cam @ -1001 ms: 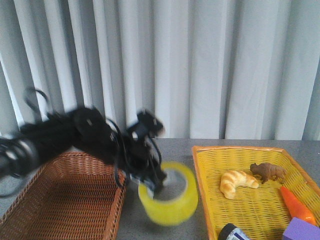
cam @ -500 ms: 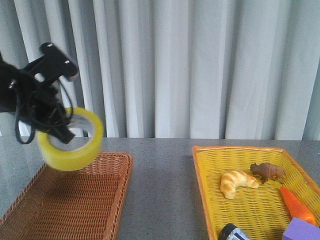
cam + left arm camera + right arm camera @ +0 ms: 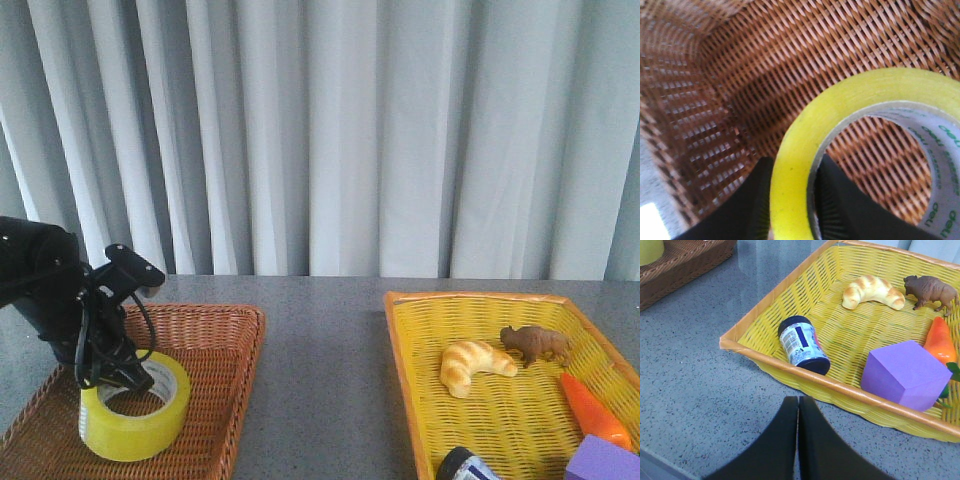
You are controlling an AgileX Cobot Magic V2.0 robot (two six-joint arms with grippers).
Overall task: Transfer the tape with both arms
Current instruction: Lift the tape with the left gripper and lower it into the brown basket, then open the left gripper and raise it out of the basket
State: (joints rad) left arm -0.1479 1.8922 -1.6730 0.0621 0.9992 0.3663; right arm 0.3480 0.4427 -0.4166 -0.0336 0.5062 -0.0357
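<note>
jaws of the left gripper (image 3: 790,200) are clamped on the wall of the tape (image 3: 133,406), one finger outside the yellow-green band and one inside against the white printed core. seen from the front, the roll is held tilted in the brown wicker basket (image 3: 215,390) at the left of the bench (image 3: 320,380), near the basket's near-left part, with the left arm (image 3: 55,300) bent down over it from the left. the left wrist view shows the tape (image 3: 840,150) over the basket's woven floor (image 3: 765,65); whether it fully rests there i cannot tell.

jaws of the right gripper (image 3: 798,440) are pressed together with nothing between them, hovering over the grey bench (image 3: 700,370) just outside the near-left rim of the yellow basket (image 3: 805,375). that basket sits at the right, well apart from the brown one. inside it lie a croissant (image 3: 476,365) and a brown bison figure (image 3: 540,343) toward the far side, the bison to the right of the croissant, an orange carrot (image 3: 593,408) at the right edge, a purple block (image 3: 905,374) near the carrot, and a small dark jar (image 3: 802,344) on its side at the near-left.
</note>
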